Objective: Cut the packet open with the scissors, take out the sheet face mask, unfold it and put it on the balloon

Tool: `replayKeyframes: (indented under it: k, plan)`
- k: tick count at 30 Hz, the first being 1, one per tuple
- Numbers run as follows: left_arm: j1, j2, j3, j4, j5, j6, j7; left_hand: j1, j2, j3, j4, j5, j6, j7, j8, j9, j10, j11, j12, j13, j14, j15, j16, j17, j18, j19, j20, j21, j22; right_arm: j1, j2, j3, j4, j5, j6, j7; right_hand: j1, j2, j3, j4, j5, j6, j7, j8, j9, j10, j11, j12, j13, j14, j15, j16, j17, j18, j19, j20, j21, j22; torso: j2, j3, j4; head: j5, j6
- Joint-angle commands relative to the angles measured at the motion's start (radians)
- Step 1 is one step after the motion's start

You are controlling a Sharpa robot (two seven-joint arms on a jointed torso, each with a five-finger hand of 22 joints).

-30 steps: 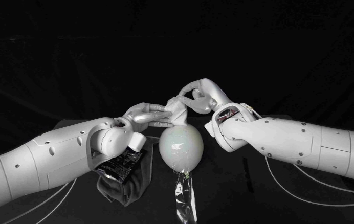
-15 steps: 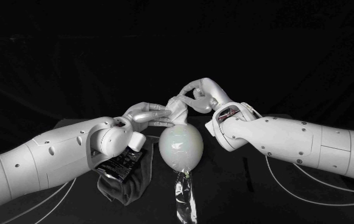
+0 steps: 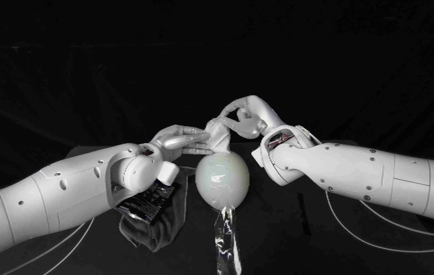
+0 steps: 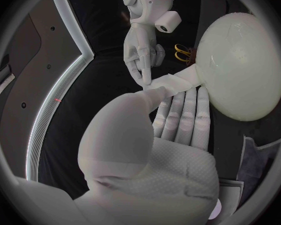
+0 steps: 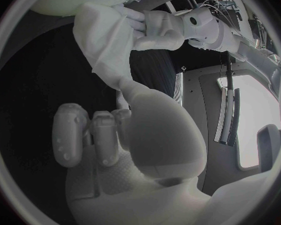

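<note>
So the sheet face mask point(image 3: 217, 132) is up off the tabletop point(image 3: 290, 225), bunched into a crumpled white strip stretched between the 2 hands. Its lower end touches the far end of the balloon point(image 3: 221, 176). The balloon is pale and egg-shaped, sitting between the arms with its narrow end toward the robot.

The left hand point(image 3: 181, 140) comes in from the side. In the left wrist view its fingers point(image 4: 184, 115) lie straight and pressed together alongside the balloon, and the thumb pins the mask down onto their tips, so that's a pinch.

The right hand point(image 3: 244, 115) is above and just behind the mask, gripping its upper end. From the right wrist view the thumb reaches up to the cloth while the other fingers point(image 5: 72, 135) are curled in toward the palm.

The black shiny packet point(image 3: 145, 203) lies under the left forearm on a dark cloth point(image 3: 153, 234). A clear crinkly film strip point(image 3: 224, 243) trails from the balloon's narrow end. The yellow-handled scissors point(image 4: 184, 52) lie on the tabletop beyond the balloon.
</note>
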Motion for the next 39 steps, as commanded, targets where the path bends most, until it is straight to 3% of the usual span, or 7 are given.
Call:
replayKeyframes:
  k: [1,12,21,28,39]
  plan:
    - [-0.001,0.001,0.000,0.001,0.013,0.026,0.017,-0.009,0.002,-0.002,0.000,0.002,0.005,-0.006,0.008,0.004,0.008,-0.001,0.002,0.000,0.001,-0.008,0.001,-0.002,0.007,-0.012,0.000,-0.006,-0.002,0.000,0.001,0.001,-0.002,-0.004,0.001,0.001,0.008,0.004,0.008,0.001,0.007,0.009,0.001,0.005,0.002,0.067,-0.010,0.005,0.209,0.105,-0.006,0.004,0.263,-0.002,0.016,-0.006,0.003,0.208,0.000,0.0002,0.0004,-0.001,0.001]
    - [-0.001,0.000,0.000,0.000,0.022,0.046,0.019,-0.008,0.045,0.001,-0.001,0.002,0.018,-0.013,0.026,0.018,0.033,-0.008,0.006,0.000,0.002,-0.012,0.002,-0.001,0.007,-0.017,0.000,-0.008,0.000,0.000,0.000,0.001,-0.008,-0.005,-0.001,-0.002,0.008,0.004,0.008,0.001,0.007,0.009,0.001,0.005,0.002,0.067,-0.010,0.005,0.209,0.105,-0.006,0.004,0.263,-0.002,0.016,-0.006,0.003,0.208,0.000,0.0001,0.0008,-0.003,0.002]
    - [-0.001,0.000,0.000,-0.002,0.042,0.057,0.022,-0.026,0.053,-0.015,0.011,0.002,0.015,-0.018,0.035,0.027,0.041,-0.010,0.004,0.000,0.001,-0.012,0.002,-0.001,0.005,-0.021,0.001,-0.010,-0.001,0.000,0.002,0.001,-0.008,-0.006,0.005,-0.004,0.008,0.004,0.010,0.000,0.007,0.008,0.001,0.006,0.003,0.068,-0.010,0.005,0.209,0.105,-0.006,0.004,0.263,-0.002,0.017,-0.006,0.004,0.208,0.000,0.0001,0.0010,-0.004,0.001]
    - [-0.001,0.001,0.000,-0.001,0.065,0.066,0.026,-0.030,0.091,-0.012,0.026,0.002,0.016,-0.029,0.049,0.038,0.064,-0.019,0.006,0.001,0.007,-0.018,0.005,0.000,0.005,-0.022,0.001,-0.011,0.000,0.000,0.003,0.001,-0.008,-0.007,0.010,-0.006,0.008,0.004,0.010,0.000,0.007,0.008,0.001,0.006,0.003,0.068,-0.010,0.005,0.209,0.105,-0.006,0.004,0.263,-0.002,0.017,-0.006,0.004,0.208,0.000,0.0002,0.0006,-0.004,-0.001]
    - [-0.001,-0.002,0.000,0.000,0.077,0.080,0.034,-0.036,0.115,-0.010,0.041,0.001,0.001,-0.031,0.050,0.044,0.062,-0.018,-0.002,-0.001,0.009,-0.019,0.006,0.002,0.004,-0.024,0.001,-0.012,-0.001,0.000,0.002,0.001,-0.024,-0.014,0.007,-0.013,0.007,0.003,0.012,-0.001,0.007,0.008,0.001,0.007,0.003,0.068,-0.010,0.006,0.209,0.105,-0.006,0.004,0.263,-0.002,0.016,-0.007,0.002,0.208,0.000,0.0001,0.0008,-0.005,-0.002]
